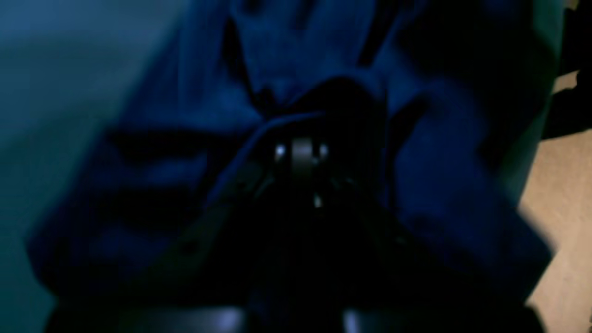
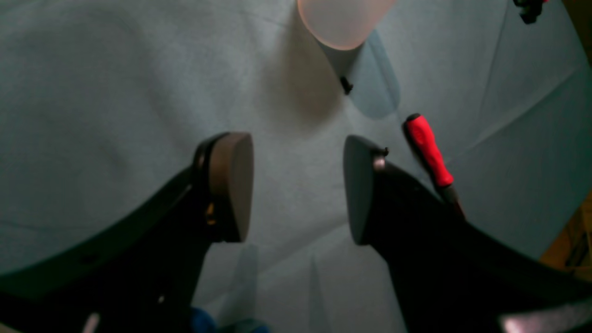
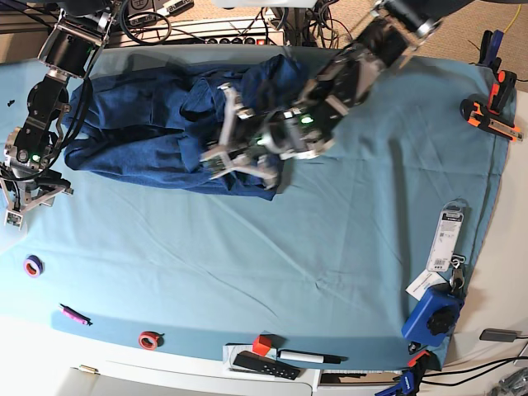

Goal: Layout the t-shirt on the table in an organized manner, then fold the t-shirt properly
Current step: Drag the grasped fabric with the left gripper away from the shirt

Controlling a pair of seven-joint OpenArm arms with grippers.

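The left claw (image 3: 221,140), clamped on the rumpled t-shirt (image 3: 148,136), is nearer; the right claw (image 3: 21,194), agape and empty, hangs at its eight o'clock.

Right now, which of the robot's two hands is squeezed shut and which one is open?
The left gripper, over the blue t-shirt, is shut on its cloth. The right gripper is different: its jaws stand wide apart above the bare teal table, holding nothing.

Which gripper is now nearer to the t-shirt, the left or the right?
The left gripper: it is shut on the t-shirt near its middle. The right gripper stands open over bare table, beside the shirt's end.
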